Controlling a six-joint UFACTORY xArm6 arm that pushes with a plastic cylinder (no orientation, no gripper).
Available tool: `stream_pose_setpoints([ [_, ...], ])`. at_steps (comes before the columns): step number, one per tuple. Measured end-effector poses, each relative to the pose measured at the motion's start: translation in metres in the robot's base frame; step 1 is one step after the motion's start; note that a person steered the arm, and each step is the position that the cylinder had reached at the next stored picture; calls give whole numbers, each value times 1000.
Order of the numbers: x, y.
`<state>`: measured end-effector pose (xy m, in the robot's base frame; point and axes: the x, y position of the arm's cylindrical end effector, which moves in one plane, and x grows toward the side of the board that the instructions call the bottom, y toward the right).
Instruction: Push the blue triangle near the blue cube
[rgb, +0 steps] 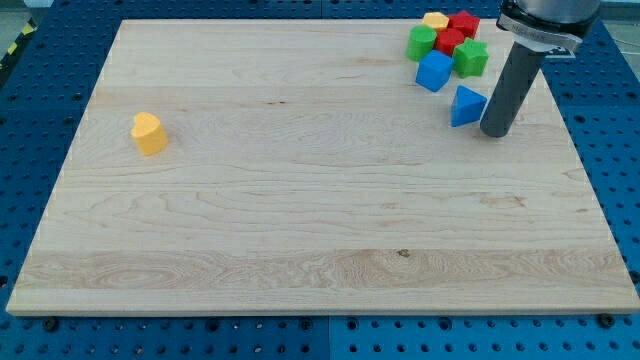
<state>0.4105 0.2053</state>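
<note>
Upper right of the frame, the gripperless rod's tip (497, 132) touches the blue plastic triangle (466, 106), needing a short up-left shove toward the blue cube (434, 72).

Lighting bright and even across the wooden board (300, 200); diffuse, source apparently overhead. Shadows soft and short: faint dark patch under the yellow block (149, 133), small one at the base of the rod by my tip (496, 131), just right of the blue triangle (466, 105). Mild sheen along the board's left edge, no hard glare. Focus sharp throughout; wood grain legible. Slight perspective taper toward the view's top. No motion blur.
</note>
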Motion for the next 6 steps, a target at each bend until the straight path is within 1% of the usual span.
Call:
stream_pose_setpoints([
  [1,-29,0],
  [2,-36,0],
  [3,-38,-14],
  [4,-31,-14],
  [5,-35,29],
  [6,-60,45],
])
